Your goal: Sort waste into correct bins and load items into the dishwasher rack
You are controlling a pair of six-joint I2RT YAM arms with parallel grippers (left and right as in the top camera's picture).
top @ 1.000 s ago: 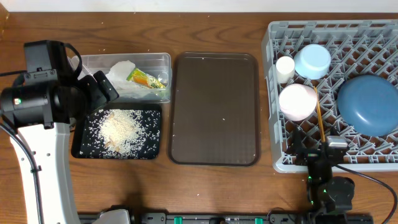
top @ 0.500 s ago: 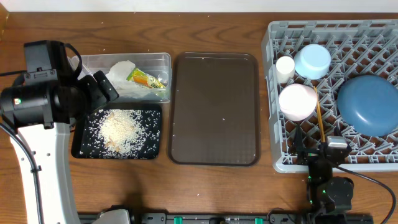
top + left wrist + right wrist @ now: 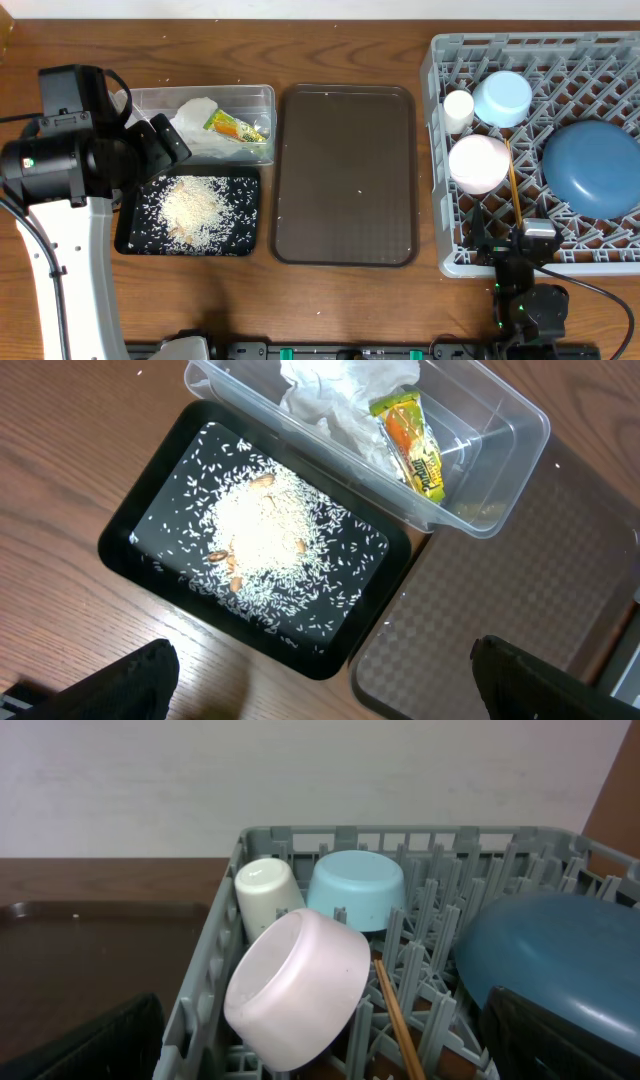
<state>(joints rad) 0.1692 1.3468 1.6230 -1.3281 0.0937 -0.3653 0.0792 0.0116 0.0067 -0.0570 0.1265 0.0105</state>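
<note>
The grey dishwasher rack (image 3: 450,255) holds the large blue bowl (image 3: 592,166), light-blue bowl (image 3: 502,97), white bowl (image 3: 477,163), cream cup (image 3: 458,108) and chopsticks (image 3: 515,185). The same items show in the right wrist view: large blue bowl, light-blue bowl (image 3: 355,890), white bowl (image 3: 297,988), cup (image 3: 265,892), chopsticks (image 3: 397,1015). The clear tub (image 3: 258,96) holds the napkin (image 3: 195,122) and snack wrapper (image 3: 235,127). The black tray (image 3: 128,235) holds rice (image 3: 195,208). My left gripper (image 3: 320,690) is open and empty above the table near the tray (image 3: 160,470). My right gripper (image 3: 320,1055) is open and empty at the rack's front edge.
A dark brown serving tray (image 3: 345,172) lies between the bins and the rack. In the left wrist view the tub (image 3: 500,460) holds the napkin (image 3: 340,390) and wrapper (image 3: 412,445), with rice (image 3: 265,530) in the black tray. My left arm's white column stands at the table's left.
</note>
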